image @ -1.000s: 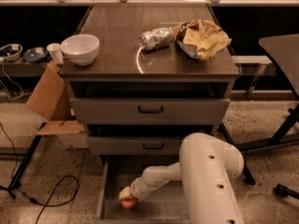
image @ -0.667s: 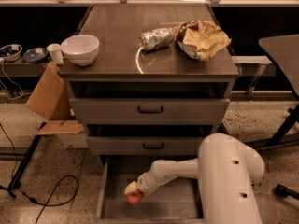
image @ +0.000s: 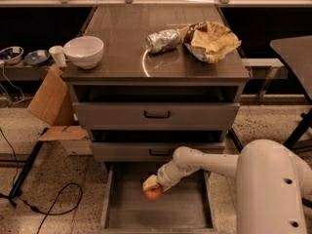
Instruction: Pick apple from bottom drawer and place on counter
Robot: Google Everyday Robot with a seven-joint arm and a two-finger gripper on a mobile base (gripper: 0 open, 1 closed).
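From my seat, the cabinet is my anchor. A cardboard box leans against its left side, out of my way. On the counter that tops the cabinet, a white bowl sits at the left front corner, with a bare patch just right of it towards the cabinet's middle; that patch is where I would aim. Below, pulled out from the cabinet's foot, the bottom drawer lies open. The gripper hangs over its left-centre floor with the jaws drawn narrow round the apple, which shows just under the fingertips and looks lifted off the grey floor rather than resting on it. I judge the step in hand is the carry out and up. To do it well I would draw straight back from the cabinet first, so the apple clears the drawer's front edge and the two drawer fronts above, then rise and come forward over the bare patch. On the right half of the cabinet top lie a foil lump and a crumpled brown bag, so I would stay left of them, and watch the arm reaching in from the cabinet's right.
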